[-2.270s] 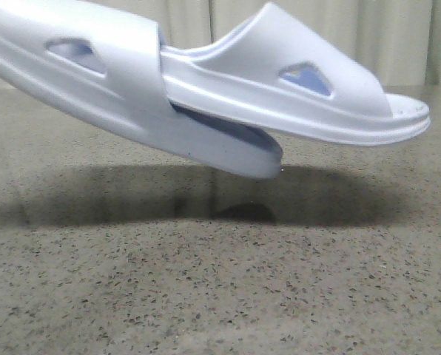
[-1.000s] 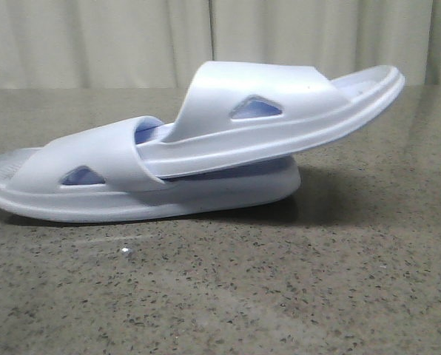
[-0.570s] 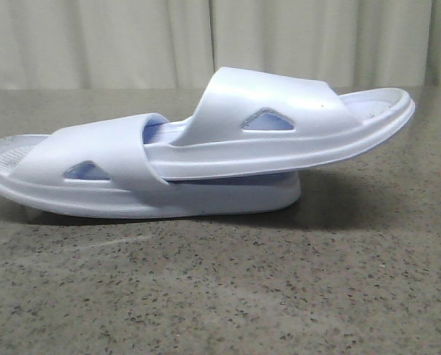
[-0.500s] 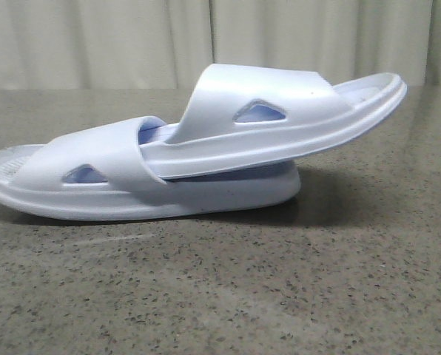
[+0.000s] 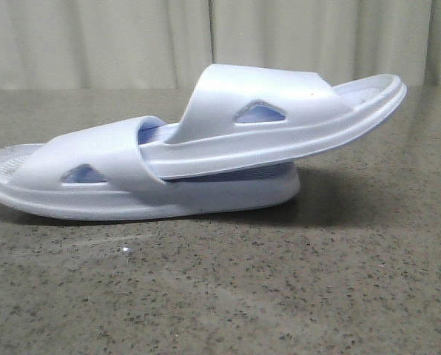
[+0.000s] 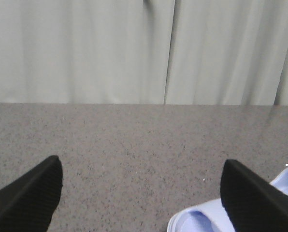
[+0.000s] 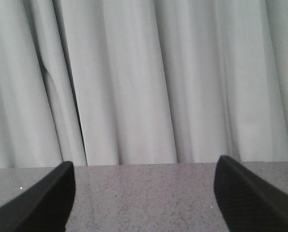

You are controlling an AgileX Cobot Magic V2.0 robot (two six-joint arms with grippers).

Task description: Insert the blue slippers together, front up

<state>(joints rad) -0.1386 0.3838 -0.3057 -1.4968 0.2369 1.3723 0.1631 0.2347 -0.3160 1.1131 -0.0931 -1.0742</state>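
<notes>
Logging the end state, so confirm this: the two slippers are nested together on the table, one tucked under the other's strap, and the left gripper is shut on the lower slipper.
One thing is wrong: the left gripper is open and holds nothing, as the left wrist view shows, its fingers spread wide over the table. The rest stands: in the front view the upper slipper is tucked under the strap of the lower slipper, nested on the table.

Left claw (image 6: 141, 193), right claw (image 7: 144, 195): black fingers (image 6: 30, 195), finely ribbed, textured pads, rounded tips.

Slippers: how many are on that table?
2. The lower slipper lies flat on the table; the upper slipper is tucked under its strap, its far end tilted up to the right. None seems hidden.
</notes>
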